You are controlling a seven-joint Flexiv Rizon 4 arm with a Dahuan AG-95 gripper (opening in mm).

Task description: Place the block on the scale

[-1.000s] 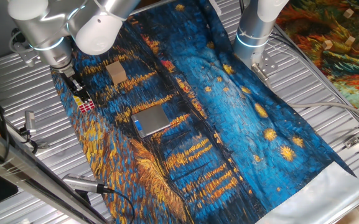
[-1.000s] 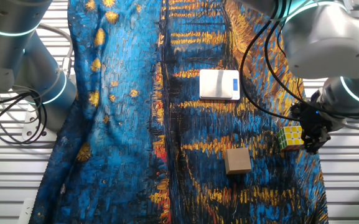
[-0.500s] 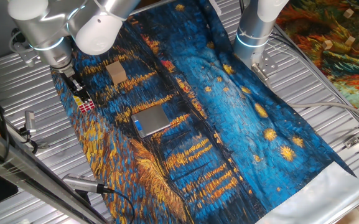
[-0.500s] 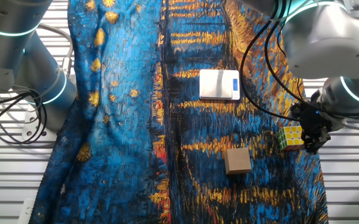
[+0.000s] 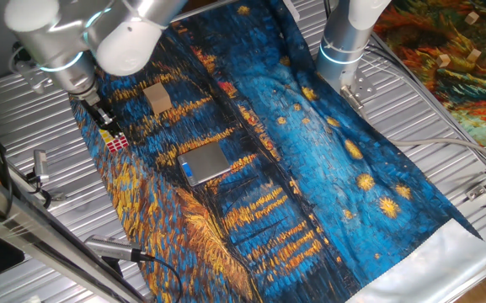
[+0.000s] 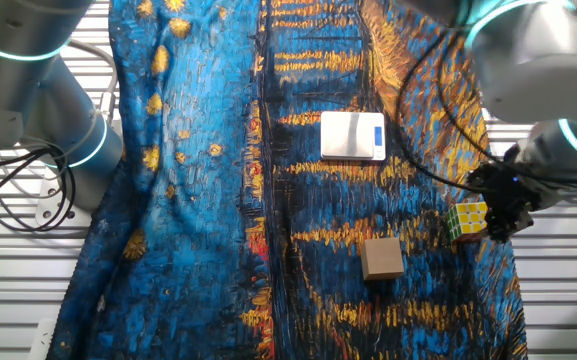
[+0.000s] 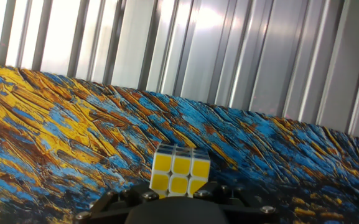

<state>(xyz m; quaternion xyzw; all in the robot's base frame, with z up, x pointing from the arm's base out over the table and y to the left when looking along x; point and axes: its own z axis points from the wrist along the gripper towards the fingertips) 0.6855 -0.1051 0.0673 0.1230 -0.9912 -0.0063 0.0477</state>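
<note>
The gripper [image 6: 495, 222] seems clamped on the Rubik's cube at the cloth's [image 6: 218, 180] edge.

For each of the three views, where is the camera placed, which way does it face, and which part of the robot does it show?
One fixed view: high, looking down along the cloth; arm and claw at upper left beside the Rubik's cube, scale mid-cloth.
The other fixed view: overhead from the opposite side; claw at right by the Rubik's cube.
Hand view: on the hand, facing the Rubik's cube; only the claw's base shows.
Shared: both fixed views show the scale and wooden block.
</note>
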